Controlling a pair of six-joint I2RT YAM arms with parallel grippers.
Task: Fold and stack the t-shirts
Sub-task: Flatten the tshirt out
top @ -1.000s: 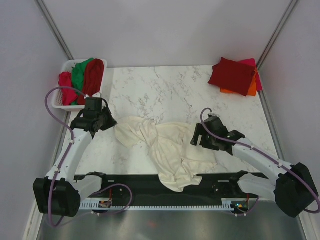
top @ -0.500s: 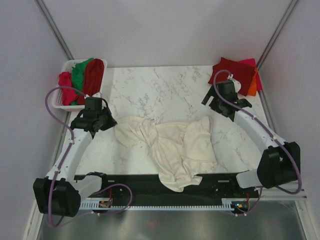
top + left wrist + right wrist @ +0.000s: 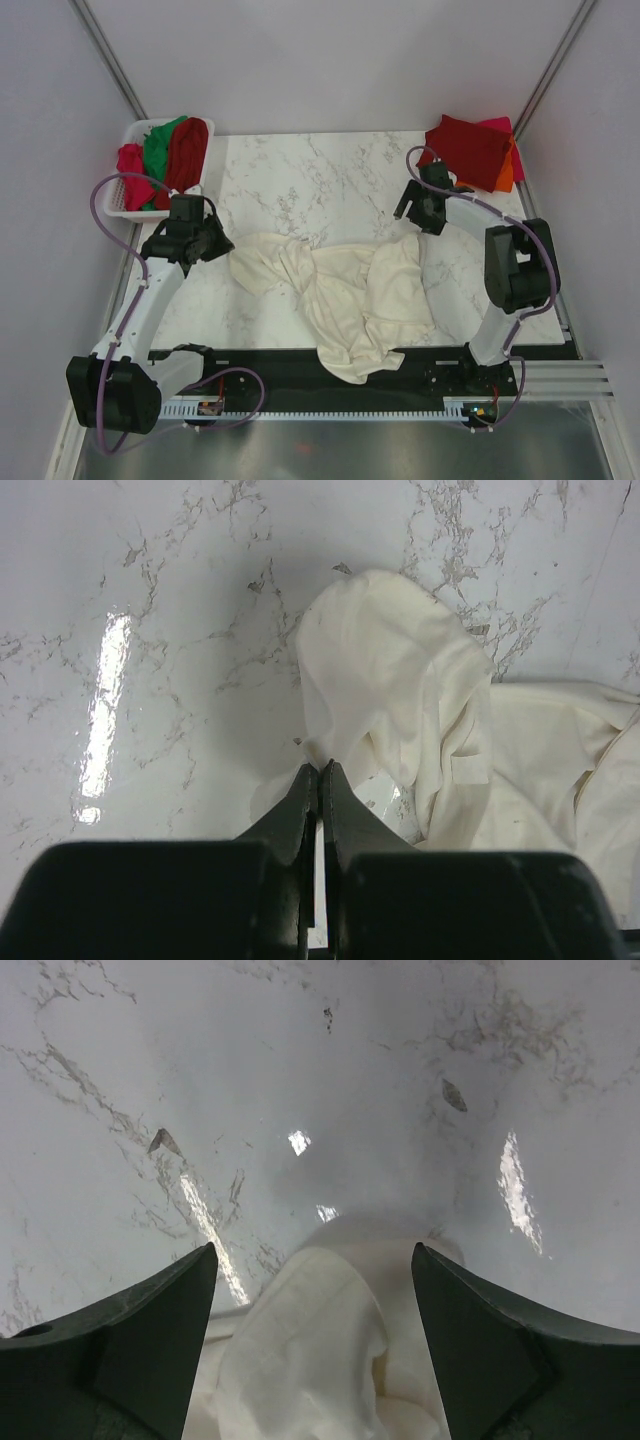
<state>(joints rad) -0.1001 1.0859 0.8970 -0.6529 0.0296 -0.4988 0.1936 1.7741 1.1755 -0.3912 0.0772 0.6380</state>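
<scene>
A large cream-white t-shirt (image 3: 345,290) lies crumpled across the middle of the marble table. My left gripper (image 3: 226,244) is at its left end, and in the left wrist view the jaws (image 3: 320,770) are shut on a pinch of that cloth (image 3: 385,680). My right gripper (image 3: 412,213) hovers at the shirt's far right corner with its jaws wide apart. In the right wrist view that gripper (image 3: 313,1252) holds nothing, and a fold of the cream shirt (image 3: 320,1350) lies loose between the fingers. Folded t-shirts are stacked at the back right: dark red (image 3: 465,150) on top, magenta (image 3: 500,127) and orange (image 3: 504,178) under it.
A white slotted basket (image 3: 117,212) stands at the back left corner with red (image 3: 187,150) and green (image 3: 157,148) shirts heaped in it. Grey walls close in the table on three sides. The cream shirt's lower end (image 3: 350,365) hangs over the near edge onto the black rail.
My right arm swung from the front right to the back right, its jaws already open and empty, and the shirt stayed where it lay. The left arm held still.
</scene>
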